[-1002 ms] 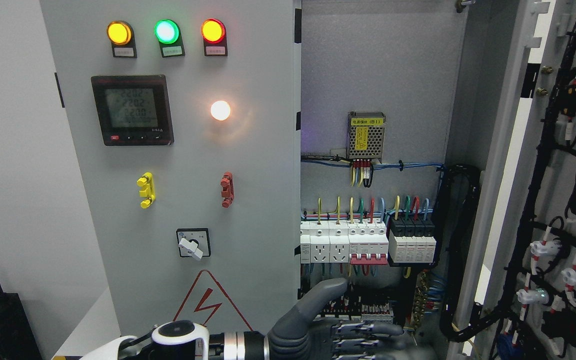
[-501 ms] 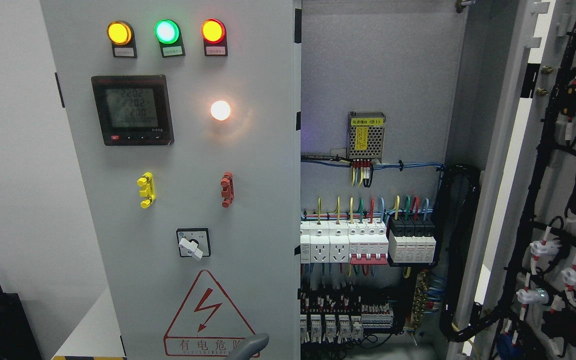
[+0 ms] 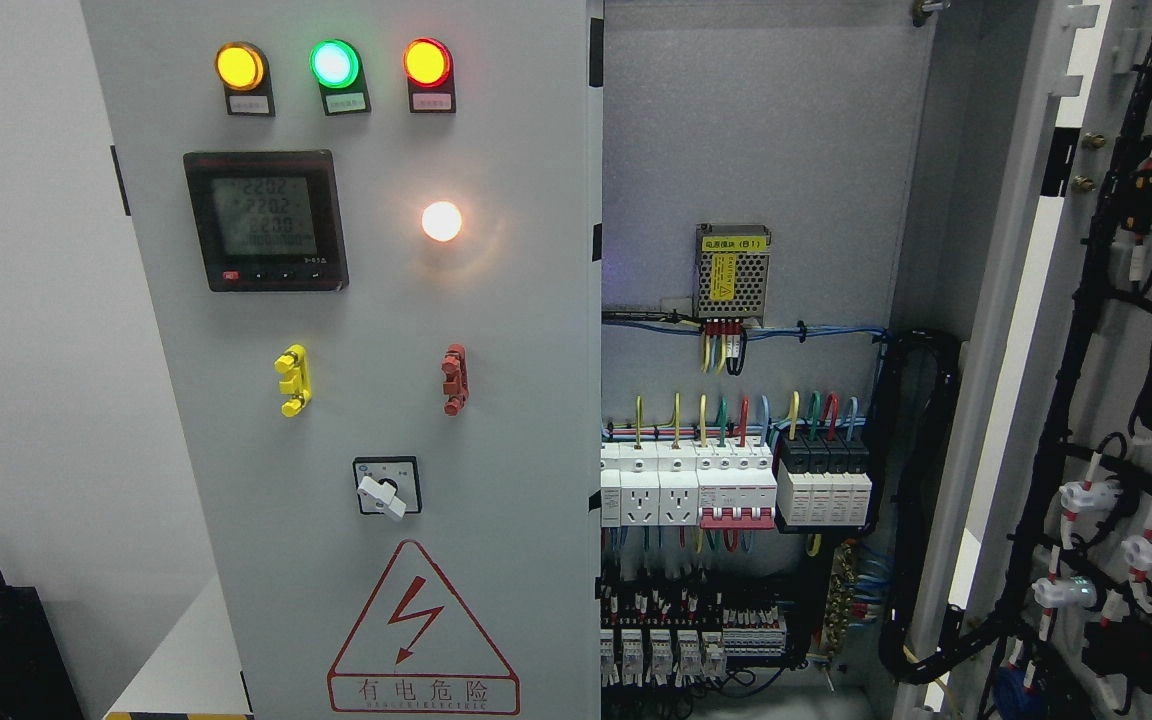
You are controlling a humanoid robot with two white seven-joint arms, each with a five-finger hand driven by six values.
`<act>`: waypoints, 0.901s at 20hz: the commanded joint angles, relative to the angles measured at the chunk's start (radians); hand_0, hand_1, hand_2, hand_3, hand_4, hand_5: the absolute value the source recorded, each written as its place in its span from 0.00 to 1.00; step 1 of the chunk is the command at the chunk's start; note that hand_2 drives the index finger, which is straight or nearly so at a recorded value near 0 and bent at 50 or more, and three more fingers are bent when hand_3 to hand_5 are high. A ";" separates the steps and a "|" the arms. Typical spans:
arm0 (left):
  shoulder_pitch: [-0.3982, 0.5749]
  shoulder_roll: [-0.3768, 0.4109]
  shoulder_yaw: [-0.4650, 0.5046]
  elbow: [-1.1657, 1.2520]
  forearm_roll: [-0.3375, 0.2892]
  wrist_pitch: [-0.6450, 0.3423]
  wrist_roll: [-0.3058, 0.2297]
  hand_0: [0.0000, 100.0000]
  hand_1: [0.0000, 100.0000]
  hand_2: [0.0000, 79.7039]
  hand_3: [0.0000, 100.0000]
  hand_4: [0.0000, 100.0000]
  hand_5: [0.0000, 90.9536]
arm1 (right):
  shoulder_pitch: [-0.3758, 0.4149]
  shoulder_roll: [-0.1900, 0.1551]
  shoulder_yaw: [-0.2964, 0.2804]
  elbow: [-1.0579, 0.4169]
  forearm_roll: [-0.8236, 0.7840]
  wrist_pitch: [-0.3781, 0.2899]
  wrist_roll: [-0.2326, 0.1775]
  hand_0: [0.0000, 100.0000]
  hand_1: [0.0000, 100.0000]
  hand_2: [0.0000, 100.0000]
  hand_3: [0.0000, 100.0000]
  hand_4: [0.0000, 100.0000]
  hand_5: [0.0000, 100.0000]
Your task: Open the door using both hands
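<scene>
Head view, cabinet: grey electrical enclosure filling the picture, seen from the front.
Head view, right door (image 3: pixel 1086 420): swung wide, edge-on at the picture's right, inner face showing black wiring looms (image 3: pixel 1066 480) and component backs.
Head view, left door (image 3: pixel 496 400): closed, flush with the frame, free edge running down the middle of the picture beside the exposed interior.
Left door fittings: three indicator lamps (image 3: pixel 334 63) in amber, green and red along the top; digital meter (image 3: pixel 265 220) below; lit white lamp (image 3: pixel 441 221); yellow clip (image 3: pixel 291 380) and red clip (image 3: pixel 454 379); rotary switch (image 3: pixel 387 487); triangular warning sign (image 3: pixel 423 630) at the bottom.
Interior: perforated power supply (image 3: pixel 733 270) with yellow label on the back plate; row of breakers and sockets (image 3: pixel 736 485) under coloured leads; terminal rows lower down.
Step in hand (judgement): right leaf apparently done; left leaf not yet opened, no contact on it.
Next move (judgement): keep lowering the left hand out of the way, clear of the switch and clips.
Left hand: outside the picture; finger state impossible to tell.
Right hand: likewise outside the picture; nothing seen held or touched.
</scene>
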 commanded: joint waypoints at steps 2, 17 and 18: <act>0.336 0.063 0.287 0.038 -0.203 -0.124 -0.018 0.00 0.00 0.00 0.00 0.03 0.00 | 0.000 0.000 0.000 0.000 0.000 -0.001 0.000 0.11 0.00 0.00 0.00 0.00 0.00; 1.091 -0.148 0.459 0.367 -0.481 -0.617 -0.019 0.00 0.00 0.00 0.00 0.03 0.00 | 0.000 0.000 0.000 0.000 0.000 -0.001 0.000 0.11 0.00 0.00 0.00 0.00 0.00; 1.091 -0.174 0.455 0.425 -0.483 -0.617 -0.019 0.00 0.00 0.00 0.00 0.03 0.00 | 0.000 0.000 0.000 0.000 0.000 -0.001 0.000 0.11 0.00 0.00 0.00 0.00 0.00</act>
